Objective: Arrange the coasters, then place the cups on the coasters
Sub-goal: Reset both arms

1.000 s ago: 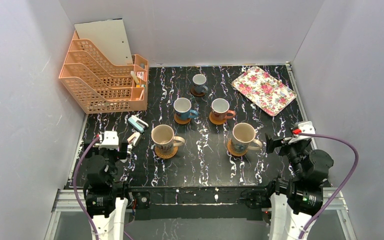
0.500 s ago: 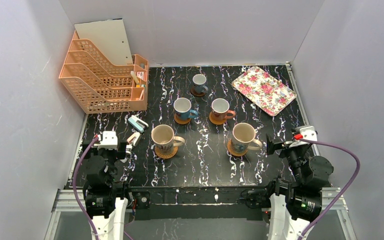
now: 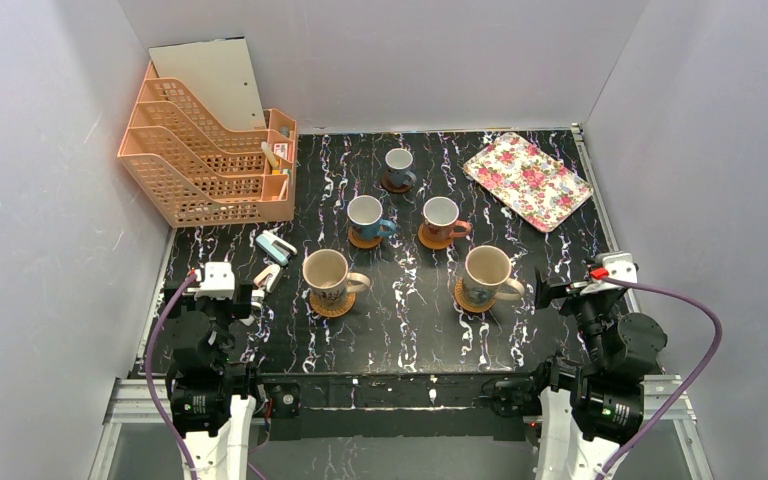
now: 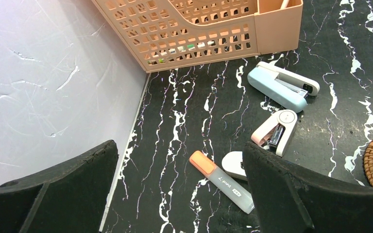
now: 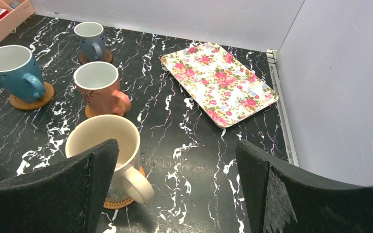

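Observation:
Five cups each stand on a coaster. The left beige cup [image 3: 326, 272] sits on a wicker coaster [image 3: 332, 304], and the right beige cup [image 3: 486, 270] [image 5: 108, 145] on another wicker coaster [image 5: 121, 200]. Behind them are a blue cup [image 3: 365, 214], a brownish-orange cup [image 3: 441, 215] [image 5: 97, 85] and a smaller blue cup [image 3: 398, 162]. My right gripper [image 5: 175, 150] [image 3: 546, 289] is open and empty, just right of the right beige cup's handle. My left gripper [image 4: 179, 155] [image 3: 256, 293] is open and empty at the near left, over bare table.
A floral tray [image 3: 527, 180] lies at the back right. An orange file rack [image 3: 205, 150] stands at the back left. A blue stapler [image 4: 281, 87], a pink stapler [image 4: 274, 132] and an orange-capped highlighter [image 4: 221, 181] lie near the left gripper. Grey walls enclose three sides.
The right arm has drawn back a little toward the near right, away from the right beige cup. The left arm has barely shifted. The cups have not moved.

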Robot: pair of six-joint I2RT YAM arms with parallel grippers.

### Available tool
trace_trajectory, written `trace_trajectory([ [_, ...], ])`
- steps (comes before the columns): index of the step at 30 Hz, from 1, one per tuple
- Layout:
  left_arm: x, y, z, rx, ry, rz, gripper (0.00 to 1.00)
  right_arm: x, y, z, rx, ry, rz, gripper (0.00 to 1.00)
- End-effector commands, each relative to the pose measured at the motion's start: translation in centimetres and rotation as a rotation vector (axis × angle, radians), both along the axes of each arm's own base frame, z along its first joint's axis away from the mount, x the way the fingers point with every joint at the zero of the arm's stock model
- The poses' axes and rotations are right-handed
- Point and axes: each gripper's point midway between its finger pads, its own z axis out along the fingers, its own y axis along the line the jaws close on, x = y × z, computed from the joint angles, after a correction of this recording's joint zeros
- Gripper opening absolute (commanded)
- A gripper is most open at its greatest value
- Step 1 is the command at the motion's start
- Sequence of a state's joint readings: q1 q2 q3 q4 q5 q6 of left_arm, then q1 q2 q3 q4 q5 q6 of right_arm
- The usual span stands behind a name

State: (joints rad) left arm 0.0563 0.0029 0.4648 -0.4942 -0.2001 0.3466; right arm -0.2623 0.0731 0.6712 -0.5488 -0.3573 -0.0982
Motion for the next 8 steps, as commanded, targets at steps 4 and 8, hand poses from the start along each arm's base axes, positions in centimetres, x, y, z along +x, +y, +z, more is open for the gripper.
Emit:
trace_trajectory([
  [4,-0.06,0.14,0.47,-0.001,-0.016,0.01,0.98,0.29,-0.3,1.29,0.01,-0.03,-0.017,0.98],
  [8,-0.07,0.23,0.41,-0.002,-0.015,0.016,0.98,0.31,-0.38,1.27,0.009,-0.033,-0.022,0.98],
])
